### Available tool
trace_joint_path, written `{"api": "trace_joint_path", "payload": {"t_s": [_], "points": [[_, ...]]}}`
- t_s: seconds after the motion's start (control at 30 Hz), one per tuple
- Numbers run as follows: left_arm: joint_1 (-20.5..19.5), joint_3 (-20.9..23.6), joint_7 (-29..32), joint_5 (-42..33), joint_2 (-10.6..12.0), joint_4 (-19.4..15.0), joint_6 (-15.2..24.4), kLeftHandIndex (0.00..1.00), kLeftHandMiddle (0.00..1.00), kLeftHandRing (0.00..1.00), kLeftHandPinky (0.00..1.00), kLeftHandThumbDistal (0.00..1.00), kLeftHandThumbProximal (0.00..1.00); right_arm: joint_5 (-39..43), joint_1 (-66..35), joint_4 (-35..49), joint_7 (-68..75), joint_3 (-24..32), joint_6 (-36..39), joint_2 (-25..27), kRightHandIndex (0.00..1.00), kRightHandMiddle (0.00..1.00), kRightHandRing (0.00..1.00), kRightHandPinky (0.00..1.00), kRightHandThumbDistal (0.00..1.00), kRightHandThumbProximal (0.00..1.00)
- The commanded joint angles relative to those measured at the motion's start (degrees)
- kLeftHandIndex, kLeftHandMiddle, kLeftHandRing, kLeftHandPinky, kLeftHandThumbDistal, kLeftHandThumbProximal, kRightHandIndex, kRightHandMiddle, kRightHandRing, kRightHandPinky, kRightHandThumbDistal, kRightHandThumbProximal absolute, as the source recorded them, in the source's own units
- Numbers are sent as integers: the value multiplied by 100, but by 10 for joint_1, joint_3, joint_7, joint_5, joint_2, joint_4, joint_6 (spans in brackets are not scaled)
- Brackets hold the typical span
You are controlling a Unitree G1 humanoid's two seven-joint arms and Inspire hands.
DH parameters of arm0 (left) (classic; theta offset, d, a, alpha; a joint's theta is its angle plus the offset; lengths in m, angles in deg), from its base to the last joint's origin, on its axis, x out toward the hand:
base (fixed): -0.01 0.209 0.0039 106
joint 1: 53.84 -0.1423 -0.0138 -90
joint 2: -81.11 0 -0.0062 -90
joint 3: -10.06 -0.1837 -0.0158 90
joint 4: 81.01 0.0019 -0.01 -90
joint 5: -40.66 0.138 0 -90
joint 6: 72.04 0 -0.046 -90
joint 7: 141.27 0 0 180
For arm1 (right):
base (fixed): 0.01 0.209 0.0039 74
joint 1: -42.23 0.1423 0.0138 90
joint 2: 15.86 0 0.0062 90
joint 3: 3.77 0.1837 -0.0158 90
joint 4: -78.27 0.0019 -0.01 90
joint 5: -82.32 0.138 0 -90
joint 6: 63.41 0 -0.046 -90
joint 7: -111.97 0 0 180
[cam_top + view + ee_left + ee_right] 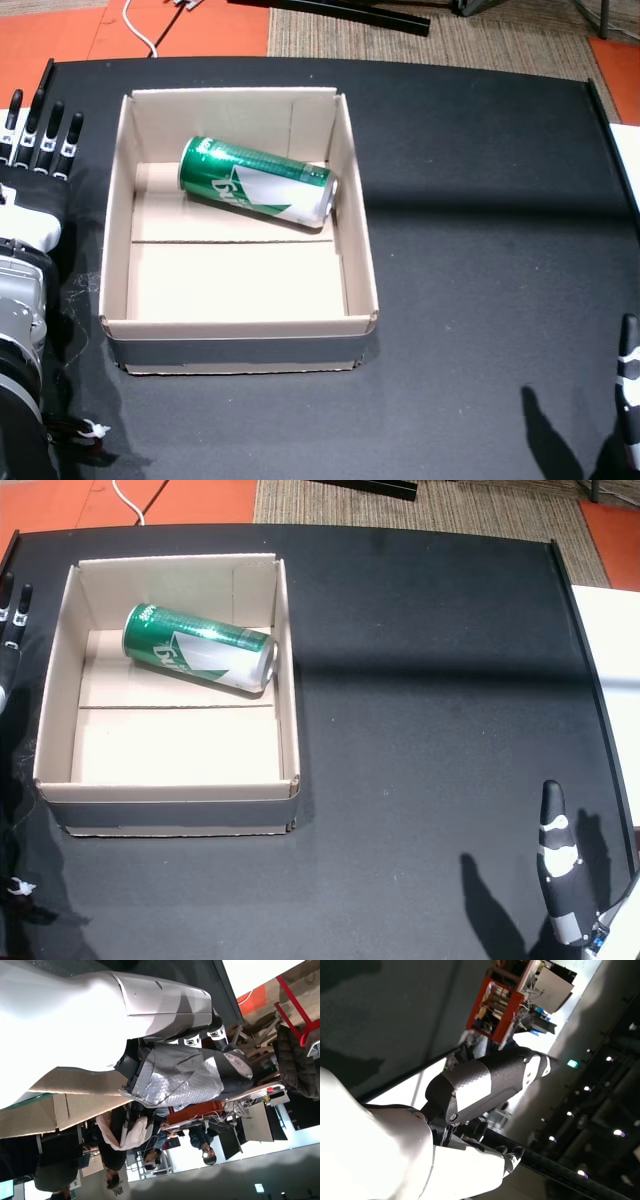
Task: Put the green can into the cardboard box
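Black matting [480, 300] is covering the table, with orange floor and woven carpet showing beyond its far edge. On it, the cardboard box [352, 180] is sitting open-topped, and the green can [256, 182] is lying on its side inside, against the far and right walls, so the task looks done. The left hand [38, 150] is resting just outside the box's left wall, its fingers [44, 128] extended straight and side by side, gripping nothing and well clear of the can. The right hand [560, 865] is showing only a single outstretched finger at the near right corner, well apart from the box; I cannot tell its full finger spread.
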Motion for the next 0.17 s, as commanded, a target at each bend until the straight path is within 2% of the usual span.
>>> {"api": "trace_joint_path", "payload": {"t_s": [0.0, 0.13], "points": [[-7, -1, -2, 3, -6, 4, -5, 54, 56, 64, 85, 17, 86, -6, -4, -9, 49, -32, -15, 16, 80, 84, 90, 100, 89, 55], [-8, -1, -3, 3, -6, 4, -3, 54, 57, 66, 84, 16, 86, 5, 0, -18, 89, -80, -14, 30, 79, 83, 89, 100, 91, 52]]}}
